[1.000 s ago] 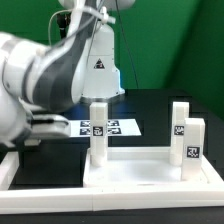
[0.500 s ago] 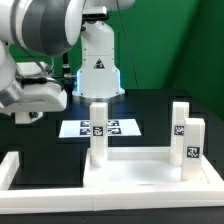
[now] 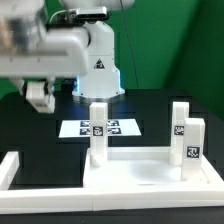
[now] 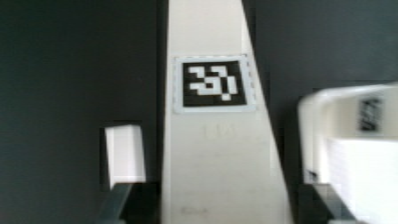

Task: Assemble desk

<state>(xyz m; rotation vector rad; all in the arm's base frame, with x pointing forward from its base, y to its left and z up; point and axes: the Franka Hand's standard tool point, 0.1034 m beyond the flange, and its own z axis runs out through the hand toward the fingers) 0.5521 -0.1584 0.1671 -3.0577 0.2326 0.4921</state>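
Note:
The desk panel [image 3: 150,165] lies at the front of the black table, with three white leg posts standing in its corners: one [image 3: 98,132] nearer the middle and two [image 3: 178,120] [image 3: 192,143] on the exterior view's right. My gripper [image 3: 39,97] hangs above the table at the exterior view's left. In the wrist view a fourth leg post [image 4: 217,130] with a square tag runs between the fingers [image 4: 125,198], and my gripper [image 4: 221,208] is shut on it. Parts of the white panel [image 4: 356,140] show beside it.
The marker board [image 3: 112,127] lies flat behind the panel, in front of the robot's base [image 3: 98,60]. White border bars [image 3: 12,168] run along the left and front edges. A green curtain closes off the back.
The arm has swung up and forward from low over the left of the table. The gripper now hangs higher over the left of the table, still shut on the leg post.

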